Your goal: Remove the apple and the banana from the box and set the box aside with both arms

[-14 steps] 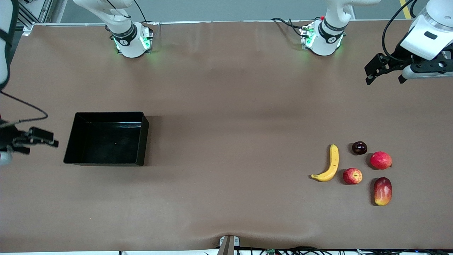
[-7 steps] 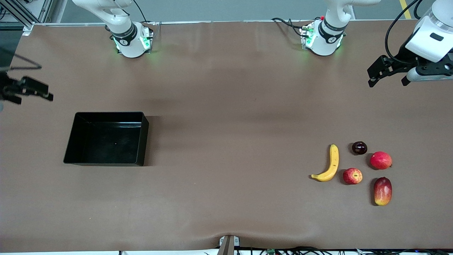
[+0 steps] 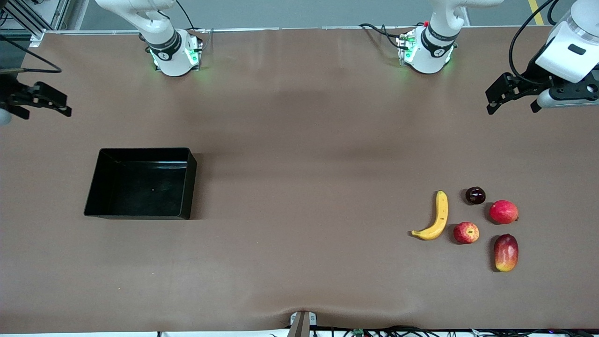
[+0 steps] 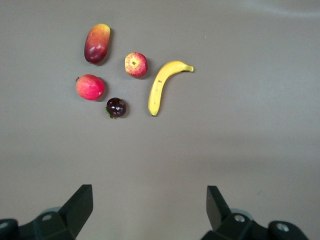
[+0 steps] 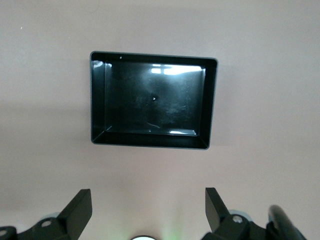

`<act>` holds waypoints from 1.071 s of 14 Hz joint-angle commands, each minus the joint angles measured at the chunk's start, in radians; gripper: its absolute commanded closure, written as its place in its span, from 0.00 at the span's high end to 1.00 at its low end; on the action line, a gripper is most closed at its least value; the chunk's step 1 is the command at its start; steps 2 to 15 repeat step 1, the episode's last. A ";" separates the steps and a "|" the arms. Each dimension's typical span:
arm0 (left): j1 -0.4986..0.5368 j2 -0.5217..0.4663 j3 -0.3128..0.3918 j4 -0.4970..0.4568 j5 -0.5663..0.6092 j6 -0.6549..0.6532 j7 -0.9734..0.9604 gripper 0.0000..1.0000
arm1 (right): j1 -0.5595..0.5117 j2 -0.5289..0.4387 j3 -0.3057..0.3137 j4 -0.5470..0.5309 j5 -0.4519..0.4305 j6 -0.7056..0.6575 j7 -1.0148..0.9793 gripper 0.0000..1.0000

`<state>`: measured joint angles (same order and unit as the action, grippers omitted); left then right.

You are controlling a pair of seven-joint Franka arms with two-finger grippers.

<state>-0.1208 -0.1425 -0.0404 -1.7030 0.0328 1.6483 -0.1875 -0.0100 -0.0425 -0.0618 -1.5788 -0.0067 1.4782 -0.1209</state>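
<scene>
Both my jaws stand open, empty: left gripper point(image 3: 511, 96), right gripper point(image 3: 44, 104) aloft | box point(image 3: 140, 183) empty, stiff, slick-rimmed, likely light; best pinched at facing walls | banana point(image 3: 435, 216), apple point(image 3: 466, 232) out on the table.

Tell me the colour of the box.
Glossy black box, seen best in the right wrist view.

counter point(image 3: 299, 140): brown | box point(image 3: 140, 183): empty, toward right arm's end | toward left arm's end: banana point(image 3: 435, 216), apple point(image 3: 466, 232), mango point(image 3: 506, 252), red-pink fruit point(image 3: 503, 211), dark fruit point(image 3: 475, 195)

Both wrist views cut off each tool point(image 4: 148, 206) point(image 5: 148, 207) below its fingers.
</scene>
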 commanded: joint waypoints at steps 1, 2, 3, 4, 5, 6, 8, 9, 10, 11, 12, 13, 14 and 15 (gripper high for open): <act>-0.002 0.014 0.004 0.026 -0.019 -0.022 0.011 1.00 | -0.024 0.015 0.008 0.052 -0.006 -0.007 -0.019 1.00; -0.002 0.014 0.004 0.026 -0.019 -0.022 0.011 1.00 | -0.024 0.015 0.008 0.052 -0.006 -0.007 -0.019 1.00; -0.002 0.014 0.004 0.026 -0.019 -0.022 0.011 1.00 | -0.024 0.015 0.008 0.052 -0.006 -0.007 -0.019 1.00; -0.002 0.014 0.004 0.026 -0.019 -0.022 0.011 1.00 | -0.024 0.015 0.008 0.052 -0.006 -0.007 -0.019 1.00; -0.002 0.014 0.004 0.026 -0.019 -0.022 0.011 1.00 | -0.024 0.015 0.008 0.052 -0.006 -0.007 -0.019 1.00; -0.002 0.014 0.004 0.026 -0.019 -0.022 0.011 1.00 | -0.024 0.015 0.008 0.052 -0.006 -0.007 -0.019 1.00; -0.002 0.014 0.004 0.026 -0.019 -0.022 0.011 1.00 | -0.024 0.015 0.008 0.052 -0.006 -0.007 -0.019 1.00; -0.002 0.014 0.004 0.026 -0.019 -0.022 0.011 1.00 | -0.024 0.015 0.008 0.052 -0.006 -0.007 -0.019 1.00; -0.002 0.014 0.004 0.026 -0.019 -0.022 0.011 1.00 | -0.024 0.015 0.008 0.052 -0.006 -0.007 -0.019 1.00; -0.002 0.014 0.004 0.026 -0.019 -0.022 0.011 1.00 | -0.024 0.015 0.008 0.052 -0.006 -0.007 -0.019 1.00; -0.002 0.014 0.004 0.026 -0.019 -0.022 0.011 1.00 | -0.024 0.015 0.008 0.052 -0.006 -0.007 -0.019 1.00; -0.002 0.014 0.004 0.026 -0.019 -0.022 0.011 1.00 | -0.024 0.015 0.008 0.052 -0.006 -0.007 -0.019 1.00; -0.002 0.014 0.004 0.026 -0.019 -0.022 0.011 1.00 | -0.024 0.015 0.008 0.052 -0.006 -0.007 -0.019 1.00; -0.002 0.014 0.004 0.026 -0.019 -0.022 0.011 1.00 | -0.024 0.015 0.008 0.052 -0.006 -0.007 -0.019 1.00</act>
